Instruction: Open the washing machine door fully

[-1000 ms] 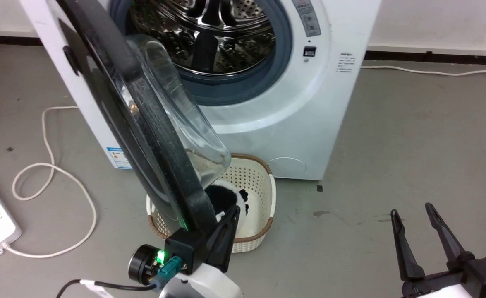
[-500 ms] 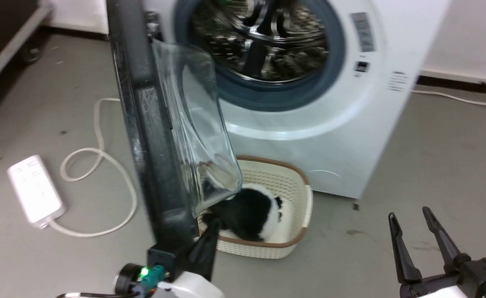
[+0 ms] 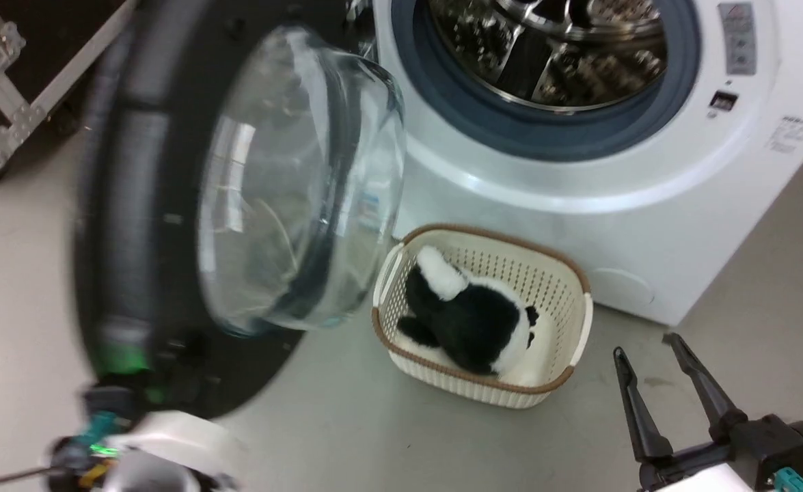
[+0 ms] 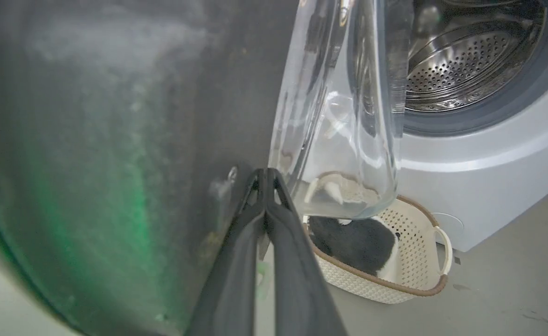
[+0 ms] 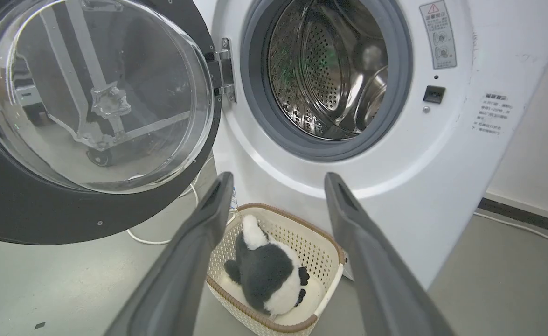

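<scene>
The washing machine door (image 3: 134, 205) stands open on its hinge (image 5: 222, 70) at the left side of the washing machine (image 3: 579, 212), its inner face and bulging glass bowl (image 3: 298, 184) turned toward the cameras, well clear of the steel drum (image 3: 551, 55) and its grey gasket. The left jaws are pressed shut with nothing between them; in the left wrist view their two dark fingers (image 4: 236, 261) run up alongside the door's black inner face (image 4: 115, 140), the tips close by a small screw and just beside the base of the glass bowl (image 4: 348, 116), though whether they actually touch the door is hard to tell. The right jaws gape wide and hold nothing, low at the right of the head view with fingers (image 3: 630, 403) pointing up, well apart from the door and near the machine's lower front corner. A cream basket (image 3: 582, 294) sits on the floor just in front of the machine, holding a black-and-white plush toy (image 3: 469, 318); in the right wrist view it lies between the spread fingers (image 5: 185, 261). The door's rim and the left wrist are smeared by blur in the head view, with a green glow at the door's lower edge. The machine's top is cut off, and a black case (image 3: 66, 27) shows partly at upper left.
</scene>
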Tool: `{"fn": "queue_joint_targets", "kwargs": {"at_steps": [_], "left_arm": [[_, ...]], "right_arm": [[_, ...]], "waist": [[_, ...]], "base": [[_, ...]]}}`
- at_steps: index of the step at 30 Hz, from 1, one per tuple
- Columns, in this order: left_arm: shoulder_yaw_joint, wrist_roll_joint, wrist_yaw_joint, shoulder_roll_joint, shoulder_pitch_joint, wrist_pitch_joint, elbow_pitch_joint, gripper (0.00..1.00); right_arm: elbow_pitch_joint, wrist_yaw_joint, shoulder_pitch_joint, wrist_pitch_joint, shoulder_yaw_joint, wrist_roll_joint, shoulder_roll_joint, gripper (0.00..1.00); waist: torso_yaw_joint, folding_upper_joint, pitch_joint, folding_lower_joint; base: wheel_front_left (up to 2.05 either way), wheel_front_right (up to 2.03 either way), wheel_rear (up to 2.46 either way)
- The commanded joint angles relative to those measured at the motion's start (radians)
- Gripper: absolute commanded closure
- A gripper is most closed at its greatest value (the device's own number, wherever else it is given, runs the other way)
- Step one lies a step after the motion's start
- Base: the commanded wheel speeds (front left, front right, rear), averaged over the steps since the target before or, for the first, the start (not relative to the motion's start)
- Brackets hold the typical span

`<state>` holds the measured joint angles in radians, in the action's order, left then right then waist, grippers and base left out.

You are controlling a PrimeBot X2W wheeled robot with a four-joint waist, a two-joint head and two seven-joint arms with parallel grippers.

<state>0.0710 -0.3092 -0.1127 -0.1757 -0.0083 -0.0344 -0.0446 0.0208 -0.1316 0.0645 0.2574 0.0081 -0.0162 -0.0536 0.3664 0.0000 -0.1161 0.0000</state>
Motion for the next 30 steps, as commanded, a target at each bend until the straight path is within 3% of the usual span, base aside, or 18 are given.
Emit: {"fn": "queue_joint_targets", "kwargs": {"at_steps": [1,7,15,16,23,30], "left_arm": [[-0.018,-0.007,-0.01,-0.012,-0.02,0.002,0.003,1.0],[-0.181,-0.095,-0.025,-0.092,-0.091,-0.002,0.076,1.0],[-0.34,-0.192,0.002,-0.224,-0.231,0.011,0.244,1.0],[-0.372,-0.207,0.011,-0.267,-0.285,0.028,0.321,1.0],[-0.397,-0.216,0.048,-0.335,-0.388,0.112,0.513,1.0],[-0.357,-0.19,0.083,-0.325,-0.413,0.208,0.595,1.0]], "right_arm": [[-0.001,0.001,-0.017,0.004,0.0,0.004,0.003,0.0],[0.001,0.001,-0.041,-0.001,0.007,0.042,0.003,0.0],[0.041,0.001,-0.057,-0.028,-0.011,0.079,-0.01,0.0],[0.06,0.001,-0.068,-0.038,-0.013,0.081,-0.018,0.0],[0.079,0.001,-0.071,-0.049,-0.024,0.084,-0.024,0.0],[0.064,0.001,-0.079,-0.043,-0.054,0.078,-0.023,0.0]], "waist": [[0.005,0.0,-0.021,0.0],[-0.017,0.0,-0.085,0.0],[-0.061,0.0,-0.166,0.0],[-0.077,0.0,-0.197,0.0],[-0.095,0.0,-0.224,0.0],[-0.103,0.0,-0.198,0.0]], "base": [[0.0,0.0,0.0],[0.0,0.0,0.0],[0.0,0.0,0.0],[0.0,0.0,0.0],[0.0,0.0,0.0],[0.0,0.0,0.0]]}}
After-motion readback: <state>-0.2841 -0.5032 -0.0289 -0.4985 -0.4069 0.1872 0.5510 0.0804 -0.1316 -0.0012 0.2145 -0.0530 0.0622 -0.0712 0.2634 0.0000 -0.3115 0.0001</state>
